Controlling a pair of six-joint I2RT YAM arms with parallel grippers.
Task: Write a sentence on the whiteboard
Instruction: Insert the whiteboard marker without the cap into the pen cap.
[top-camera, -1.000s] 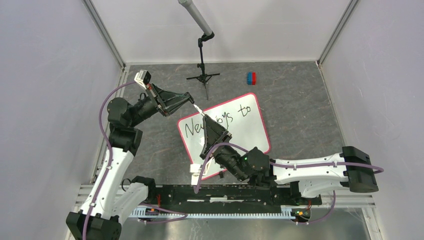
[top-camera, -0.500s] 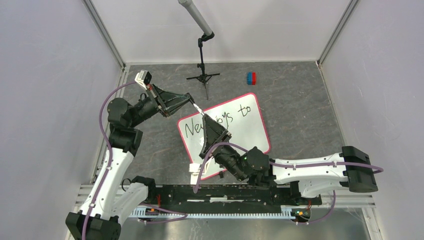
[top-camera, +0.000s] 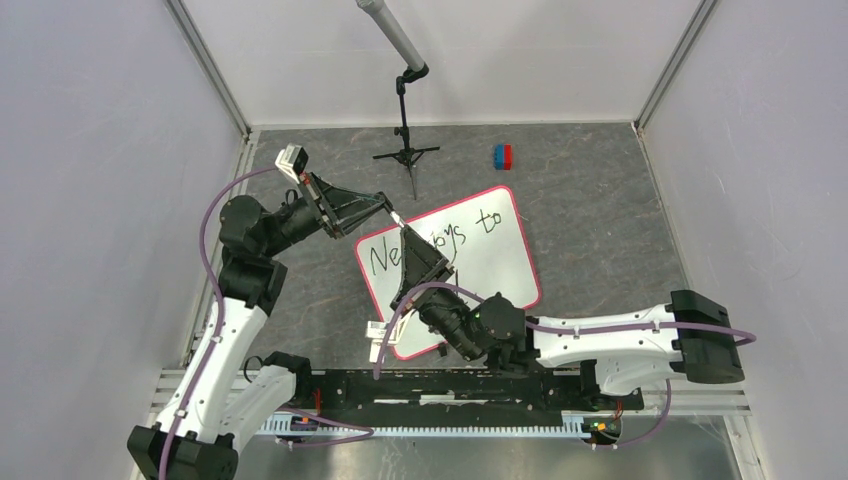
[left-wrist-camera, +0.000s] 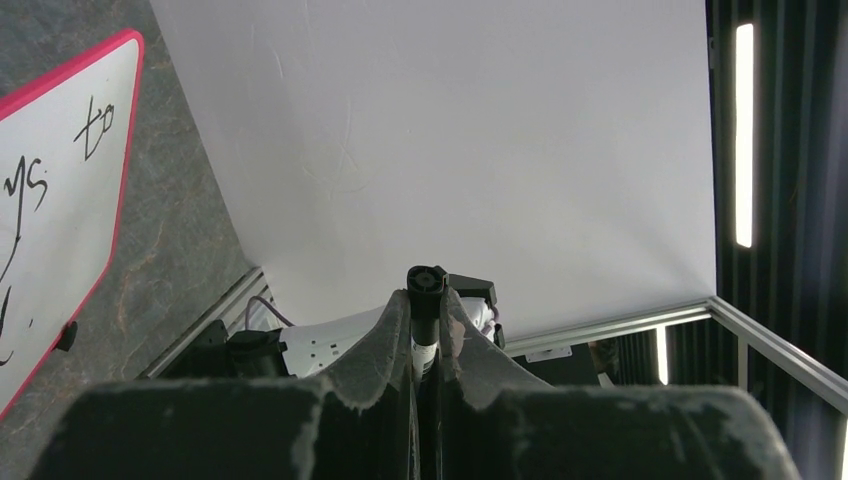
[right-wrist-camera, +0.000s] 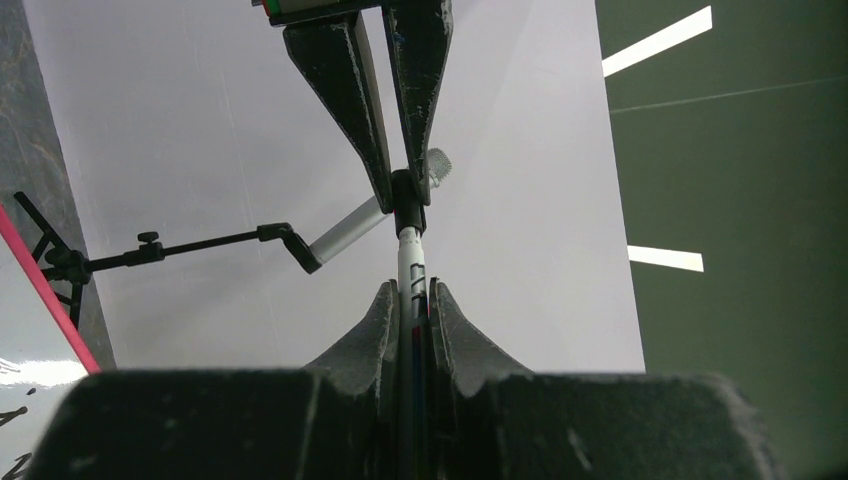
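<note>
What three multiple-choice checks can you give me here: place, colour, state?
1. Where is the red-and-blue block relative to the whiteboard? A on it; B beyond its far edge, on the table; C under it.
2. What colour is the whiteboard's rim? A green; B pink-red; C yellow.
3. How do the left gripper and right gripper stand to the marker? A both open; B only the right holds it; C both shut on it.
B: bare table separates them. B: the top view shows it. C: the right wrist view shows each clamping an end.
</note>
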